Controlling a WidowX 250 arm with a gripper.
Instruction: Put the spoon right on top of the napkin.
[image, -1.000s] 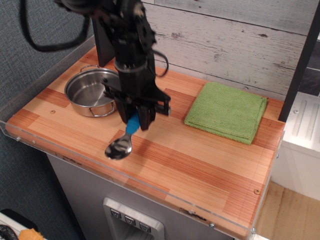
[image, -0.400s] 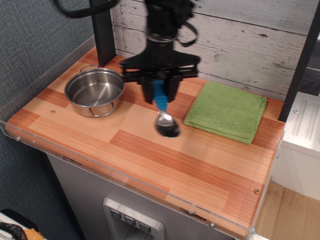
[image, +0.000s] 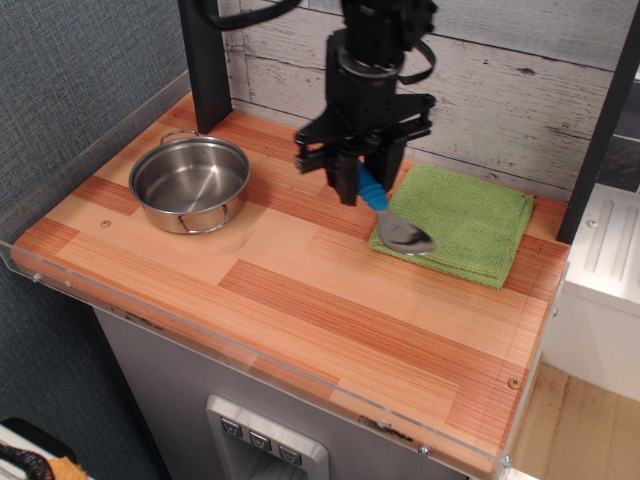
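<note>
My gripper (image: 360, 182) is shut on the blue handle of the spoon (image: 393, 220). It holds the spoon in the air, tilted, with the silver bowl down and to the right. The bowl hangs over the near left corner of the light-green napkin (image: 462, 222), which lies flat at the back right of the wooden table. I cannot tell whether the bowl touches the cloth. The fingers hide most of the handle.
A steel pot (image: 190, 182) stands at the table's left. A black post (image: 207, 62) rises behind it and another (image: 600, 120) at the right edge. A grey plank wall (image: 500, 70) backs the table. A clear acrylic lip (image: 250, 352) runs along the front.
My gripper has carried the spoon up off the table near the pot and rightward, from the front left to the napkin's left edge.
</note>
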